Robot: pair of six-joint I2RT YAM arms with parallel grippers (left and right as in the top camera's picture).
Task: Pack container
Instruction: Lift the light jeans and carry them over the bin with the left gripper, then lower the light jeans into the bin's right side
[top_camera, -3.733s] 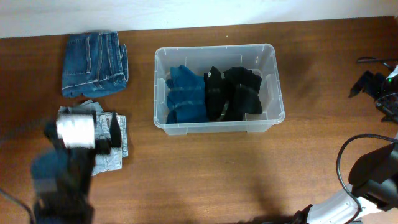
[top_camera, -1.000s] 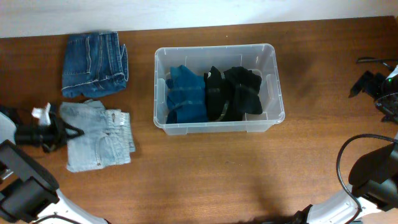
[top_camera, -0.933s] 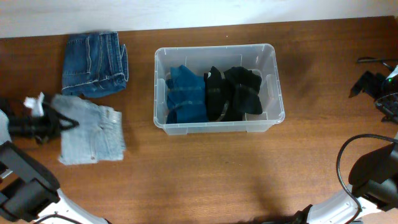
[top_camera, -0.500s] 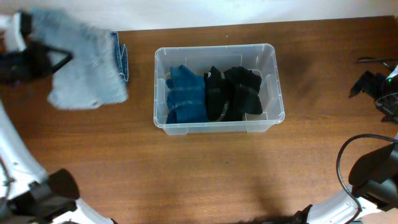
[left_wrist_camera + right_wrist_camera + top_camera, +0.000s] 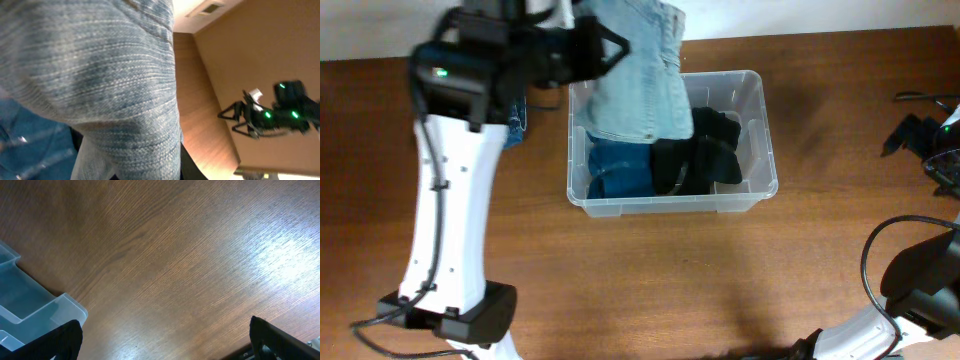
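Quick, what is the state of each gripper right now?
Left gripper: shut on the light-blue jeans, above the container.
Right gripper: open, holding nothing.

We take this for a robotics lab bench rather than a home. A plain brown wooden table fills the overhead view, with a bare white wall along its far edge. A white-and-black robot arm stands on a base at the near left, and a second arm sits at the near right with a loose black cable. Green indicator lights glow on the hardware. The only household things are a clear container of folded clothes, pale jeans and a folded pair of dark blue jeans.
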